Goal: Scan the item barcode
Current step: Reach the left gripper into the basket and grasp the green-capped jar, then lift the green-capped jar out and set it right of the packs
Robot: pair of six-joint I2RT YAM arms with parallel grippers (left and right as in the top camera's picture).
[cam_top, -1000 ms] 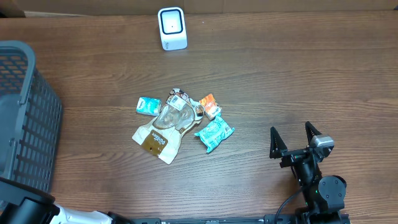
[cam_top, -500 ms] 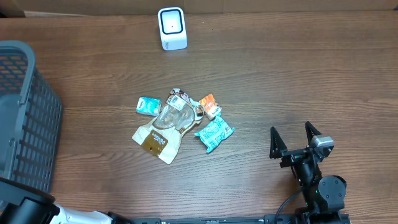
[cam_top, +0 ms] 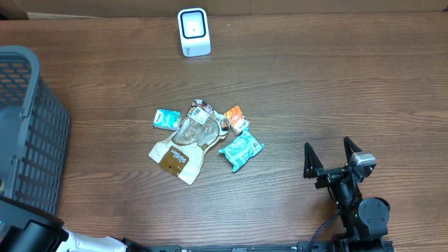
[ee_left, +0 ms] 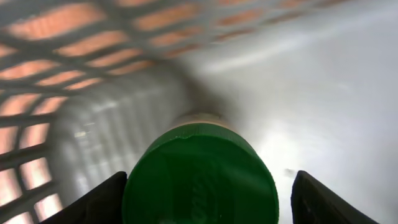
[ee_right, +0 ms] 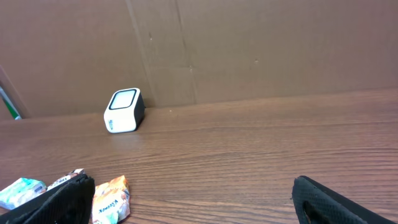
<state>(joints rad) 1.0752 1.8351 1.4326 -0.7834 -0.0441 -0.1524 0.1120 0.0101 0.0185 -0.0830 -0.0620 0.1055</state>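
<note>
In the left wrist view a container with a round green lid (ee_left: 200, 177) lies inside the grey mesh basket (ee_left: 74, 37). My left gripper (ee_left: 208, 186) straddles the lid. Its left finger sits against the lid's edge and a narrow gap shows at the right finger. The white barcode scanner (cam_top: 194, 31) stands at the table's far edge and also shows in the right wrist view as the scanner (ee_right: 123, 111). My right gripper (cam_top: 334, 157) rests open and empty over bare table at the front right.
The basket (cam_top: 28, 126) fills the left side of the table. A pile lies mid-table: a tan pouch (cam_top: 180, 148), a teal packet (cam_top: 241, 150), an orange packet (cam_top: 236, 117) and a small teal packet (cam_top: 166, 117). A cardboard wall (ee_right: 249, 43) stands behind the scanner.
</note>
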